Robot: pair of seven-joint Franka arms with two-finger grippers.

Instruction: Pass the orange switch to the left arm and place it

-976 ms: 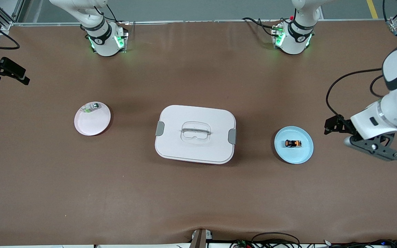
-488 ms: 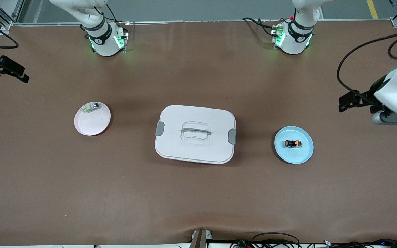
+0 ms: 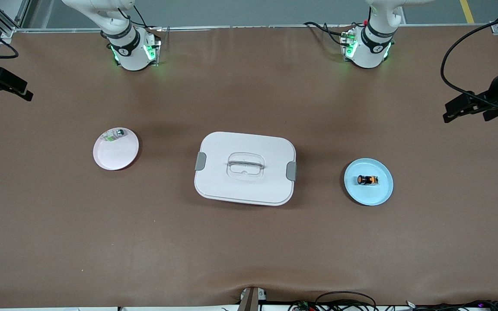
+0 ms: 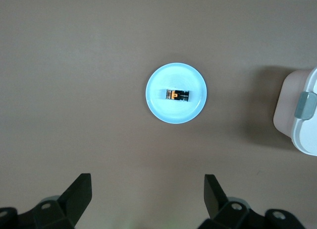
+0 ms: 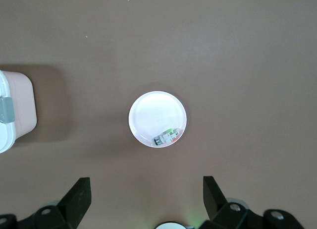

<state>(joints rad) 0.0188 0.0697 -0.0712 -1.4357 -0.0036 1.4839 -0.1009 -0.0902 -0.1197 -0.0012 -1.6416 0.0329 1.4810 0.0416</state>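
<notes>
The box [image 3: 245, 168] sits mid-desk [image 3: 249, 250]. Toward the left arm's end, the orange switch [image 3: 368, 180] lies on a plate [image 3: 378, 196]; toward the right arm's end, another plate [image 3: 113, 157] holds a small component [image 3: 115, 134].

- The box [image 3: 245, 168] stands mid-table between the pink plate [image 3: 116, 148] and the blue plate [image 3: 368, 181] — the one tall obstacle on the straight line between them.
- Bare brown table [image 3: 249, 250] runs the whole length nearer the front camera than the box, and likewise between the box and the arm bases.
- Both plates sit well apart from the box — open table all around each.
</notes>
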